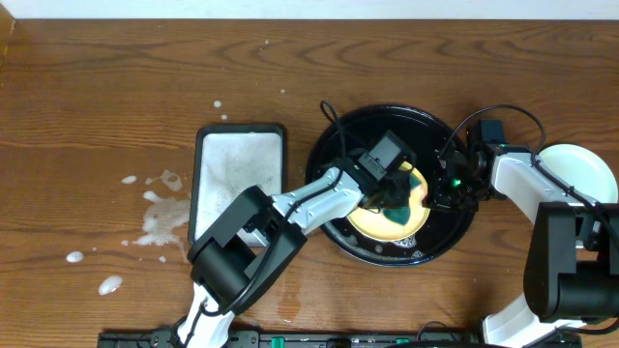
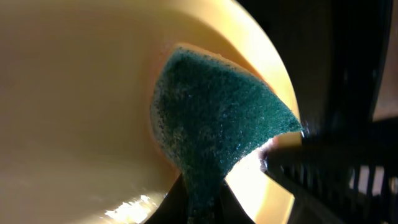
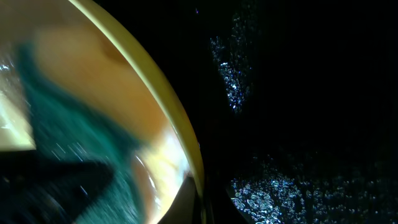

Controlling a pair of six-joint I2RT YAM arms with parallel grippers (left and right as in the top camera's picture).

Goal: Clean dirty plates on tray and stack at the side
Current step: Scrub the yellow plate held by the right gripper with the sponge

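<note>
— What sits closest to us?
— Our left hand [image 1: 392, 201] is clenched on the green sponge [image 2: 217, 118] and pinches its narrow end. The sponge's broad face lies against the inside of the yellow plate [image 2: 74, 93].
— Where is that plate?
— It is inside the black tray [image 1: 387, 118], in the half nearer to our arms. In our right wrist view, the tray floor beside it is wet and beaded with droplets.
— And our right hand?
— The right hand [image 1: 448, 188] is at the plate's right edge, over the tray. It is grasping the rim.
— What lies farther out?
— A pale plate [image 1: 580, 164] lies on the tabletop [image 1: 97, 97] to the right of the tray, partly under our right arm. Left of the tray is the rectangular tray [image 1: 242, 129] with a soapy white inside. Past that, white foam splashes [image 1: 160, 217] dot the wood.
</note>
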